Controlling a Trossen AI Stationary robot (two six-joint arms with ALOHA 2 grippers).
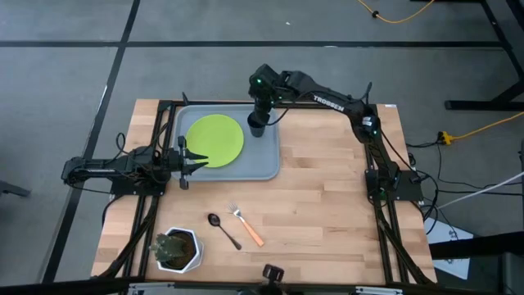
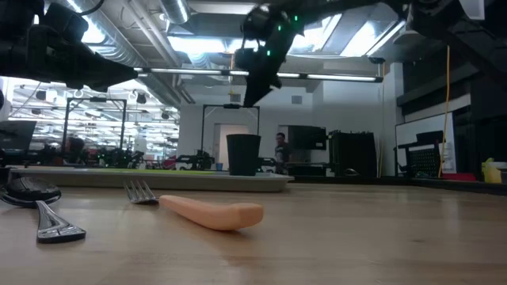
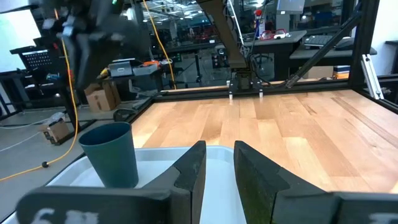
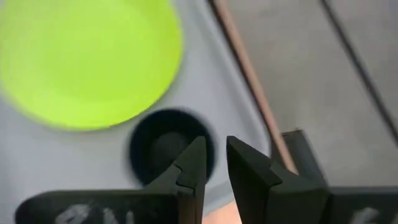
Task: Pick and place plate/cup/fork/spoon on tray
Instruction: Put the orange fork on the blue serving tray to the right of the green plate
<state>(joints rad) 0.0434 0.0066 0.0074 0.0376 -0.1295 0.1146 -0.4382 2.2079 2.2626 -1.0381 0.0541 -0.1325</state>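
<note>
From above, the tray point(image 1: 270, 161) lies at the far side of the table and serves as the landmark: the plate point(image 1: 214, 140) rests flat inside it toward its left half, and the cup point(image 1: 256, 129) stands upright inside it at the far right corner, just beside the plate. The right gripper point(image 1: 260, 109) hangs directly over the cup, while the left gripper point(image 1: 195, 161) waits at the tray's left rim. The spoon point(image 1: 223, 229) and the fork point(image 1: 246, 225) lie side by side on the bare wood, well apart from the tray on its near side, with a potted plant point(image 1: 177, 248) farther toward the near left corner. At table height, the cup point(image 2: 243, 154) sits on the tray point(image 2: 158, 180) with clear air between its rim and the dark gripper above it, so it is not being held; the spoon and fork point(image 2: 198, 207) lie closest to the lens. The left wrist camera shows its own fingers point(image 3: 189, 174) narrowly parted over the tray with nothing between them, the cup point(image 3: 112, 154) standing beyond. The right wrist camera looks down into the cup point(image 4: 168, 146), its fingers point(image 4: 189, 165) close together yet with a slim gap, gripping nothing. Judged from this, plate and cup are on the tray, and the cutlery remains: the next move calls for lowering the right gripper onto the cup.
</note>
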